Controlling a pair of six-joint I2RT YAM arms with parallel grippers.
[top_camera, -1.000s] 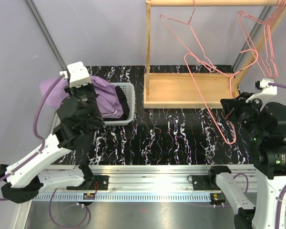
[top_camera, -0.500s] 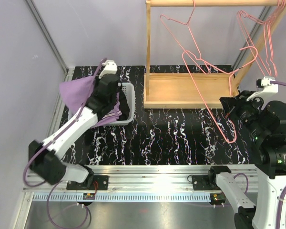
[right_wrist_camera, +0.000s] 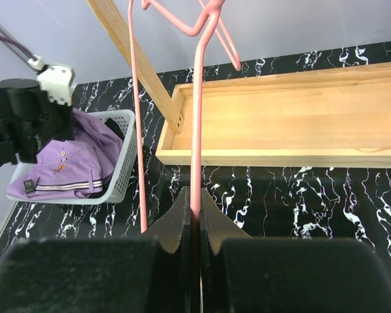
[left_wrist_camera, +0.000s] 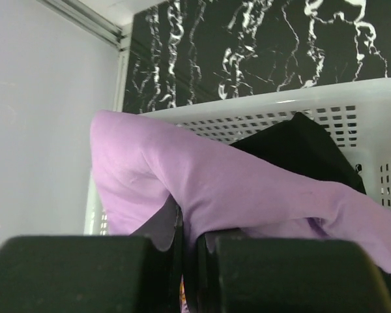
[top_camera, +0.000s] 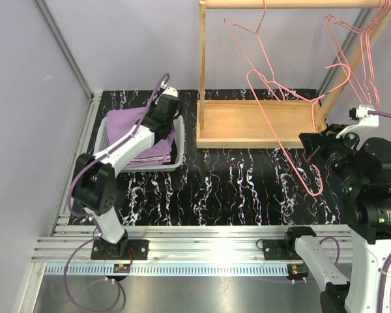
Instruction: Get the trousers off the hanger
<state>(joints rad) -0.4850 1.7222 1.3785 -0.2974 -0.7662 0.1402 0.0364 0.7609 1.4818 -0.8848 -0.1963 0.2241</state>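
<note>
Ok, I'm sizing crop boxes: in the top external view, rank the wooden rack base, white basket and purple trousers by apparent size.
1. wooden rack base, clearly the largest.
2. white basket.
3. purple trousers, lying inside the basket, so only a little smaller than it.

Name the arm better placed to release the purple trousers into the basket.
Left. The left tool is shut on the purple trousers over the white basket; the right tool is clamped on the pink hanger.
</note>
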